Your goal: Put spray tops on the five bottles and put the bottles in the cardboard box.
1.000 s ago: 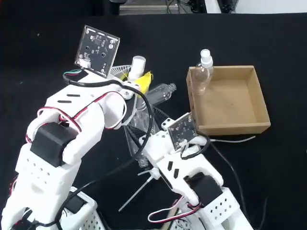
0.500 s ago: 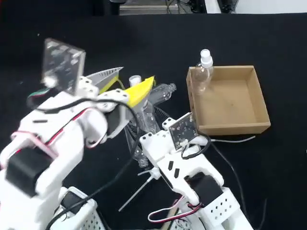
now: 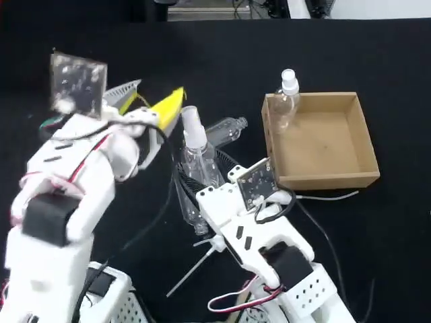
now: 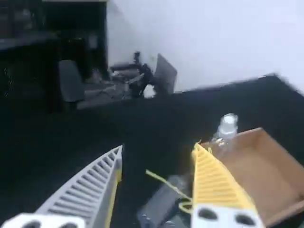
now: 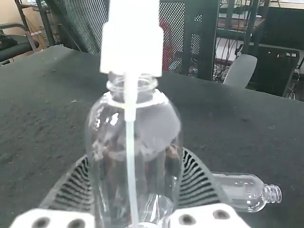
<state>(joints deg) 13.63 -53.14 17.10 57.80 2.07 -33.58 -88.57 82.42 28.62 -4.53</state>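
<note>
My right gripper (image 3: 202, 171) is shut on an upright clear bottle (image 3: 197, 158) (image 5: 135, 156) in the middle of the table. A white spray top (image 3: 192, 124) (image 5: 133, 42) sits on its neck, with the tube hanging down inside. My left gripper (image 3: 145, 104) (image 4: 157, 149) hangs open and empty to the left of that bottle, apart from it. The cardboard box (image 3: 357, 128) (image 4: 259, 166) stands to the right. A capped bottle (image 3: 286, 97) (image 4: 227, 130) stands in the box's far left corner. An uncapped bottle (image 3: 225, 129) (image 5: 242, 190) lies between the held bottle and the box.
Another clear bottle (image 3: 188, 208) lies on the black cloth under the right arm. A loose spray tube (image 3: 192, 269) lies near the front. A white part of my own arm stands at the front left. Another loose spray tube runs along the box's near side.
The left gripper let go of the spray top, opened, and drew back to the left. The top now rests on the bottle that the right gripper holds.
</note>
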